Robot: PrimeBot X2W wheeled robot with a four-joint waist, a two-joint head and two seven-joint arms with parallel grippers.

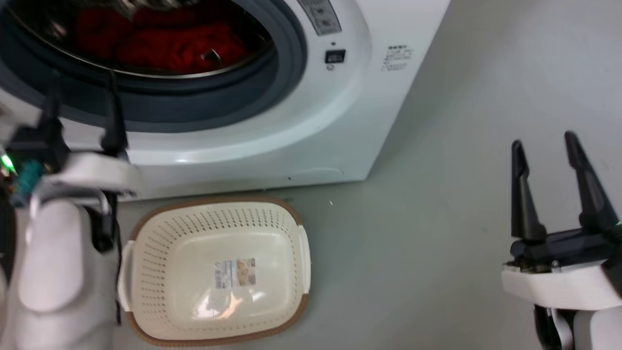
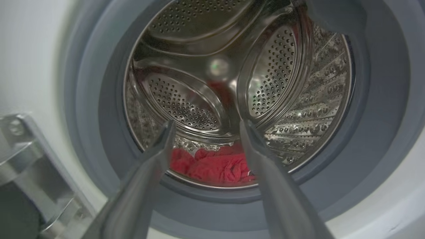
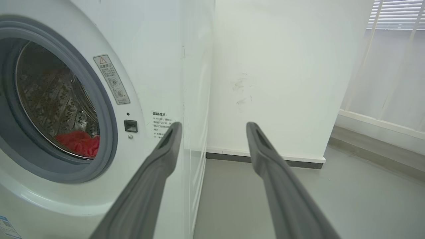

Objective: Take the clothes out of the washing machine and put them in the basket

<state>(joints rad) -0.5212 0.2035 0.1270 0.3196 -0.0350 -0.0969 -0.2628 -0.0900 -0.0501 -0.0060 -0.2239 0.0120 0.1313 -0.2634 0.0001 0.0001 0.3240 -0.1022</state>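
The white washing machine [image 1: 311, 136] stands with its grey-rimmed porthole uncovered. Red clothes [image 1: 180, 46] lie in a heap at the bottom of its steel drum [image 2: 272, 69]; the clothes [image 2: 212, 164] also show in the left wrist view, and the clothes [image 3: 79, 143] in the right wrist view. My left gripper [image 1: 82, 82] is open just outside the lower rim of the porthole, pointing in, with nothing between its fingers. The cream basket [image 1: 146, 233] sits empty on the floor in front of the machine. My right gripper [image 1: 544, 143] hangs open over the floor, far to the right.
Grey floor [image 1: 437, 218] stretches to the right of the machine and basket. Part of the glass door [image 2: 30, 172] shows at the left of the left wrist view. A white wall [image 3: 282, 83] and a window with blinds [image 3: 395, 15] stand beyond the machine.
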